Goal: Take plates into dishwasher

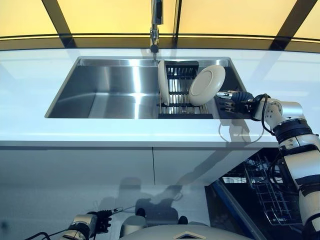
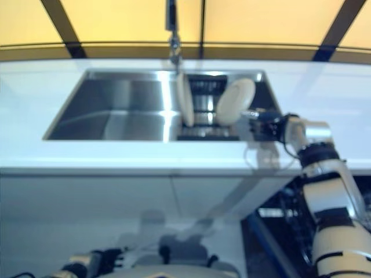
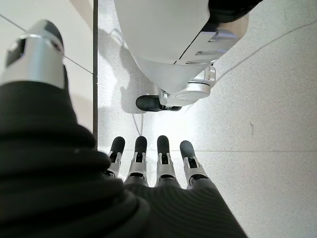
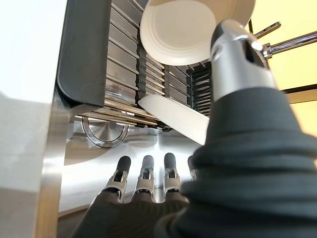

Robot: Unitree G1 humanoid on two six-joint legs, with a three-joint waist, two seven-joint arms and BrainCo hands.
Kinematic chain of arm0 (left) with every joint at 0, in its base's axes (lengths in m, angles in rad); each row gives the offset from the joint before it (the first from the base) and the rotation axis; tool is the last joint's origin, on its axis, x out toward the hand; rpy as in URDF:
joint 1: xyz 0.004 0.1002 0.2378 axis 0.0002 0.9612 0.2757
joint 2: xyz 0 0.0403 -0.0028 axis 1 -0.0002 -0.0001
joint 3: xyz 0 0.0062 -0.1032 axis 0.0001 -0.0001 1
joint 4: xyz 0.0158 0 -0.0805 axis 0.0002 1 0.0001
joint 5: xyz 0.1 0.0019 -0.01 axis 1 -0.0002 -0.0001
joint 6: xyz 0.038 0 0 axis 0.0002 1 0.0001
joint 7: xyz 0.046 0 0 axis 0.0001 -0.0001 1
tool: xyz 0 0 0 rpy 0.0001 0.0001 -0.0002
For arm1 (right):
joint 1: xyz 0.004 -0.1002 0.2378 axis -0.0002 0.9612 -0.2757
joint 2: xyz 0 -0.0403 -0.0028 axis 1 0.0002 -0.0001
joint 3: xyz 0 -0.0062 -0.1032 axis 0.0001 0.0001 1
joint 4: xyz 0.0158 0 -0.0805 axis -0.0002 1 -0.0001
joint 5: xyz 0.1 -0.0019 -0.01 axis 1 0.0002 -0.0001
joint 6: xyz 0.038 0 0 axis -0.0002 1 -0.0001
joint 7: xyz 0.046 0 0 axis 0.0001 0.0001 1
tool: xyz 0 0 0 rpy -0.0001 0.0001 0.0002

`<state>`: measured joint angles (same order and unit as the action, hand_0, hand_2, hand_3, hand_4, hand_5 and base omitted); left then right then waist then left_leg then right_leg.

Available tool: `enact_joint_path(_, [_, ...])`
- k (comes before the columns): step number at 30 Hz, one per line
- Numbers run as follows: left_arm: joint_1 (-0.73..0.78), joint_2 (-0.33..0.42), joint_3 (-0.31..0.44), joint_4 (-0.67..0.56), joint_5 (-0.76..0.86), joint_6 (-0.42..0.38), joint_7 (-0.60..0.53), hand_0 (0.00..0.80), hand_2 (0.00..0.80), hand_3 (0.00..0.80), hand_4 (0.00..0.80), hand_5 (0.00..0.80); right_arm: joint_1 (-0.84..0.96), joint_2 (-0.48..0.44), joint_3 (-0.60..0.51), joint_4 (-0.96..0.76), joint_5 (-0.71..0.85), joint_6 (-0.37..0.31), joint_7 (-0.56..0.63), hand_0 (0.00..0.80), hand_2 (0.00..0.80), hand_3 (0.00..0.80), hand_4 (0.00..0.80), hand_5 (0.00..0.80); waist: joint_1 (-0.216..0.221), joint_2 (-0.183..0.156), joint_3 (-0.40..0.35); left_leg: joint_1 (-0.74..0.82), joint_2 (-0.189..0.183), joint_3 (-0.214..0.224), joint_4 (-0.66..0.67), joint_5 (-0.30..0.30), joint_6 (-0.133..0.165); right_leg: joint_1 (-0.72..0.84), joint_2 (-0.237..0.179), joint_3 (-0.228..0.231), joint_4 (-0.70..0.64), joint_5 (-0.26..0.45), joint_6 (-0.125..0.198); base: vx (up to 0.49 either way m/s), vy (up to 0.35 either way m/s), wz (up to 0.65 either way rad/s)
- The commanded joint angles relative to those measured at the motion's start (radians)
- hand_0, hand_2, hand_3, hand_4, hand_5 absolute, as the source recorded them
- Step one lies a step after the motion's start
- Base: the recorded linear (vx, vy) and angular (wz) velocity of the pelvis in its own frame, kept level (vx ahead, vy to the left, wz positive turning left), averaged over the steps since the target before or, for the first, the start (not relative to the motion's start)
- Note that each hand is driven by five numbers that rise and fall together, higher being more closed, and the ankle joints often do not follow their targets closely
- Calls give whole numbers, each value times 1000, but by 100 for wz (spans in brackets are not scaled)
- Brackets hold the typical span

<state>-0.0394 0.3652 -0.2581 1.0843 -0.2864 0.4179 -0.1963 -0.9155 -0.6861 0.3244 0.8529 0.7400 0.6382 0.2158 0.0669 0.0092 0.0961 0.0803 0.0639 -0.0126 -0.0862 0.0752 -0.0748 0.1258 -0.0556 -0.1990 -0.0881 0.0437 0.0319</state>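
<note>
Low by the floor, left hand (image 3: 148, 163) idles open-fingered; right hand (image 1: 231, 101), fingers straight, reaches beside tilted plate (image 1: 207, 85) propped in sink (image 1: 110, 90) rack (image 1: 181, 95).

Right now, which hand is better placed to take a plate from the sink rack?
Right. The right hand is open, reaching into the sink beside the tilted plate; the left hand hangs low by the floor, empty.

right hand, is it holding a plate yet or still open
Open. The right hand reaches into the sink beside the tilted plate; its fingers are straight, holding nothing.
</note>
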Motion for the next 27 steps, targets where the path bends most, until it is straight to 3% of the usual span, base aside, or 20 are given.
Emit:
enact_joint_path(1, [-64, 1, -71, 67, 23, 17, 12, 0, 0, 0, 0, 0, -79, -22, -25, 29, 43, -37, 6, 0, 0, 0, 0, 0, 24, -23, 21, 8, 18, 44, -1, -41, -8, 8, -70, 21, 31, -24, 68, 32, 12, 1])
enact_joint_path(27, [-60, 10, -63, 81, 27, 32, 2, 0, 0, 0, 0, 0, -151, -17, 4, -71, 149, -52, -64, 0, 0, 0, 0, 0, 42, -44, 5, 20, 11, 26, -1, -45, -4, 26, -75, 10, 42, -38, 66, 26, 1, 1])
